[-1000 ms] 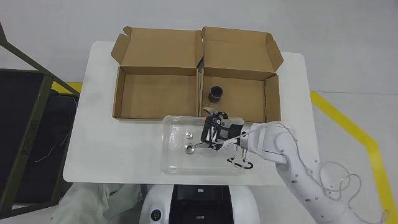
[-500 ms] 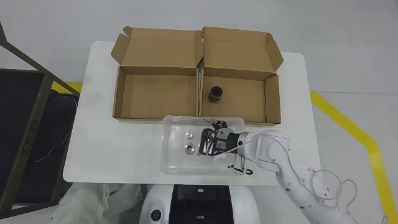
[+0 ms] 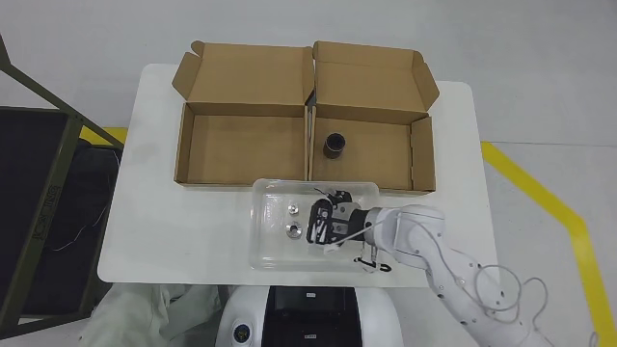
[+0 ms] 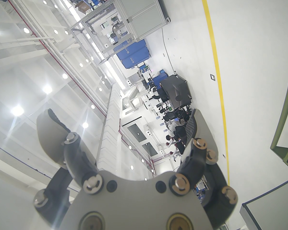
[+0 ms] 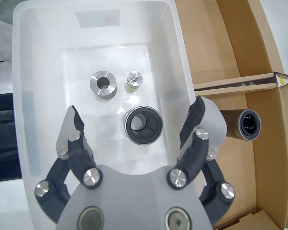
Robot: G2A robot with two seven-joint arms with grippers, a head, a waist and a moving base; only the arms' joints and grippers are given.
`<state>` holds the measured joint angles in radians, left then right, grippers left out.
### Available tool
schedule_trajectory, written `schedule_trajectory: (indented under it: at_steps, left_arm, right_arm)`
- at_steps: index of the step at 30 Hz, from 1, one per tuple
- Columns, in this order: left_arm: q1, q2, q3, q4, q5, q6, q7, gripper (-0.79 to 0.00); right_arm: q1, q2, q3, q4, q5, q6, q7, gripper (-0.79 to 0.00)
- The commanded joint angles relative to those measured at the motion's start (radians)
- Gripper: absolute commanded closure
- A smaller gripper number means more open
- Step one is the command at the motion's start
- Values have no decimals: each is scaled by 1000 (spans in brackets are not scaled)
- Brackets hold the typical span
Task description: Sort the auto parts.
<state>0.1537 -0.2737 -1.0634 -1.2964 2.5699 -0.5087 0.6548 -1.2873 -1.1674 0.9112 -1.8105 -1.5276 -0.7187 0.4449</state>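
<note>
My right gripper [image 5: 135,120] hangs open above a clear plastic bin [image 5: 24,72]. A steel bearing with a black bore [image 5: 143,125] stands upright on the bin floor below its fingers, untouched. Farther along the floor sit a silver bushing [image 5: 103,85] and a small silver stud [image 5: 135,78]. From above, the right gripper [image 3: 316,224] covers the bin's middle, with the two silver parts [image 3: 291,219] beside it. A second bearing [image 3: 335,143] lies in the right cardboard box [image 3: 421,154]. My left gripper [image 4: 120,130] is open, holds nothing and points at the hall behind.
Two open cardboard boxes stand side by side behind the bin; the left box [image 3: 181,149] adjoins the right one at a shared wall [image 5: 232,84]. The white table [image 3: 154,193] has free room to the left of the bin.
The right gripper has moved down, over the bearing. The parts have not moved.
</note>
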Motion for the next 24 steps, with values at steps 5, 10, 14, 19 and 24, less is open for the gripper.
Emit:
schedule_trajectory:
  at_steps: [5,10,14,19,24]
  left_arm:
    - [0,0,0,0,0,0,0,-785]
    - [0,0,0,0,0,0,0,-785]
    - [0,0,0,0,0,0,0,-785]
    - [0,0,0,0,0,0,0,-785]
    - [0,0,0,0,0,0,0,-785]
  right_arm:
    - [10,-3,-13,16,-4,17,31,-785]
    - [20,-6,-25,33,-1,32,57,-785]
    - [32,-9,-34,54,7,36,64,-785]
    - [51,-14,-44,96,22,44,62,-773]
    - [66,-18,-53,128,36,47,59,-720]
